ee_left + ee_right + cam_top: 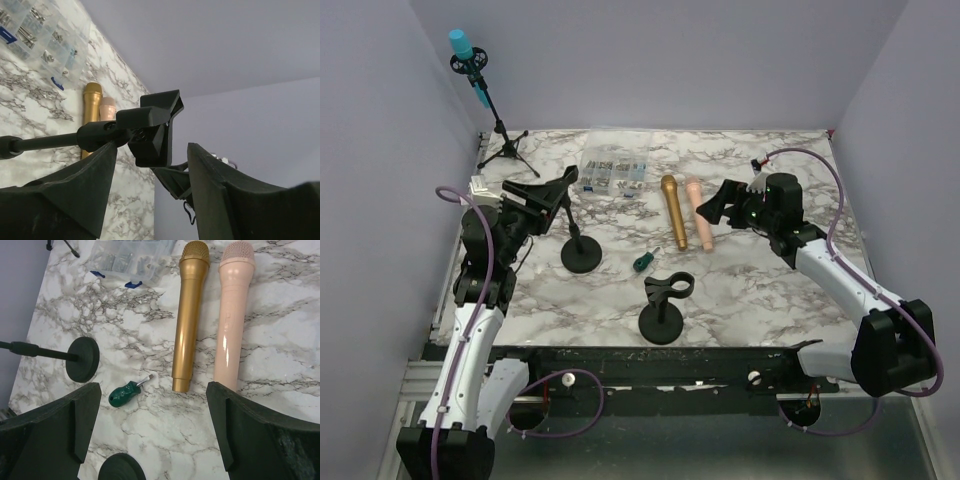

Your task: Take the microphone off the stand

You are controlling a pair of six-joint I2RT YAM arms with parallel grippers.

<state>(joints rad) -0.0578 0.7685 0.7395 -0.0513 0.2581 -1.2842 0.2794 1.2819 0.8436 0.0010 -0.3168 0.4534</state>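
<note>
Black stands (pixel 663 310): three; microphones (pixel 672 212): three

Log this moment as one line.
left gripper open at clip | right gripper open by gold mic, pink mic | blue mic on tripod stand

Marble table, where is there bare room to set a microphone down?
Bare marble lies near the front right, between the empty-clip stand and the right arm, and along the far edge right of the parts box. The middle is crowded: gold microphone, pink microphone, screwdriver and the round-base stand.
</note>
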